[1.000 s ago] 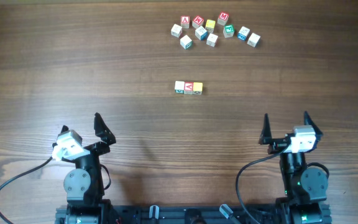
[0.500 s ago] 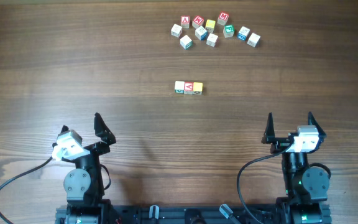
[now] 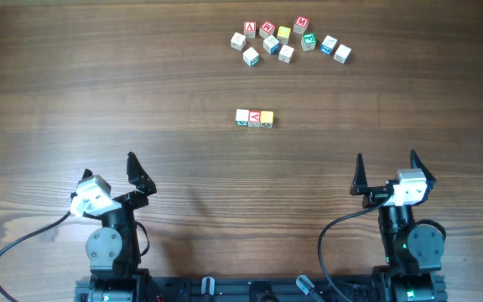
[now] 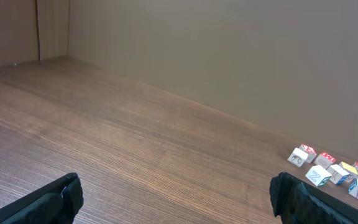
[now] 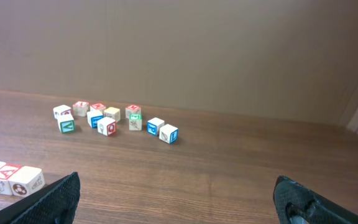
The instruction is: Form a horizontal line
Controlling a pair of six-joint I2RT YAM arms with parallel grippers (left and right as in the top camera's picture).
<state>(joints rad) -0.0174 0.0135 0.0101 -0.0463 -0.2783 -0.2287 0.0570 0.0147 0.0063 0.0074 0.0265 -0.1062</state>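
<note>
Three small letter cubes lie touching in a left-to-right row at the table's middle: a pale one with green marks [image 3: 242, 117], a pale one with a red letter [image 3: 255, 117], a yellow one [image 3: 267, 118]. The row also shows at the lower left of the right wrist view, with the red-letter cube [image 5: 5, 177] in the middle. My left gripper [image 3: 107, 172] is open and empty at the near left, far from the row. My right gripper [image 3: 386, 174] is open and empty at the near right. The row is out of the left wrist view.
A loose cluster of several more letter cubes [image 3: 285, 40] lies at the table's far side; it also shows in the right wrist view [image 5: 114, 118] and at the right edge of the left wrist view [image 4: 334, 172]. A brown wall stands behind the table.
The right gripper shifted slightly right and back again; it sits where it was a second ago. The cubes and the left arm have not moved.
</note>
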